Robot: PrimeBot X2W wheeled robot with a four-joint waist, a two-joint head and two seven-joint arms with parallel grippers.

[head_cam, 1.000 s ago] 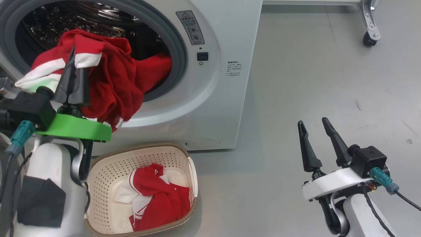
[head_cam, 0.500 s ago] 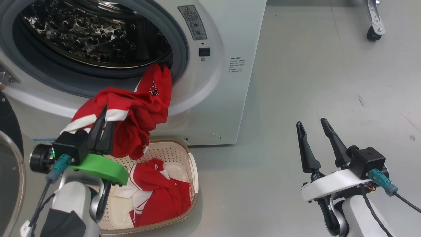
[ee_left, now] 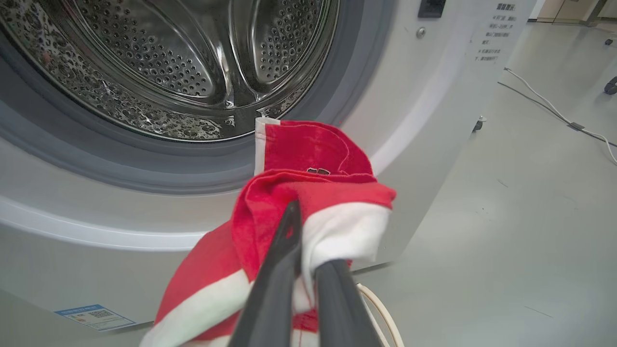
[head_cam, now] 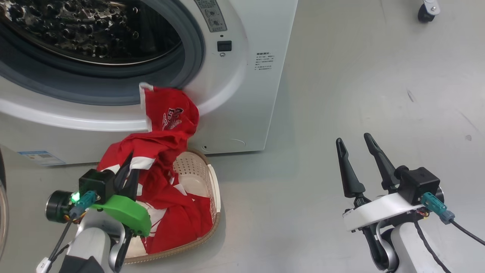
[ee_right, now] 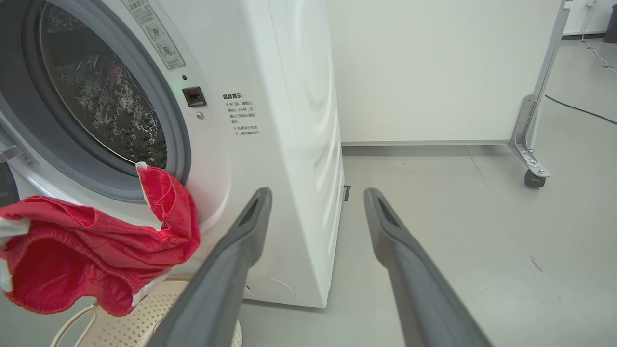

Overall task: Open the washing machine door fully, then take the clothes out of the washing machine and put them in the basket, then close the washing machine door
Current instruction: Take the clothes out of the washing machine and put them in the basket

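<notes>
1. Nearest on the right, the right gripper (head_cam: 353,138) hangs over the grey floor (head_cam: 341,76), its two dark fingers spread wide with nothing between them.
2. On the left, the left gripper (head_cam: 130,162) is pinched tight on a red garment (head_cam: 163,140). Its fingers clamp a fold where the red meets a white panel (the white bulges out beside one finger in the wrist view).
3. That garment hangs over the basket (head_cam: 216,189) and its lower folds droop into it. A second red-and-white piece (head_cam: 182,227) lies inside, though I cannot tell whether the two touch.
4. The basket sits on the floor just in front of the washing machine (head_cam: 242,94), below the right side of its round mouth.
5. The held garment's far end reaches up the machine's white front, and its white-edged tip lies against the lower right of the grey seal (head_cam: 189,57).
6. Deeper in, the steel drum (head_cam: 94,30) glints through the open mouth.
7. Farthest off, a caster wheel (head_cam: 424,13) stands on the floor at the upper right.
</notes>
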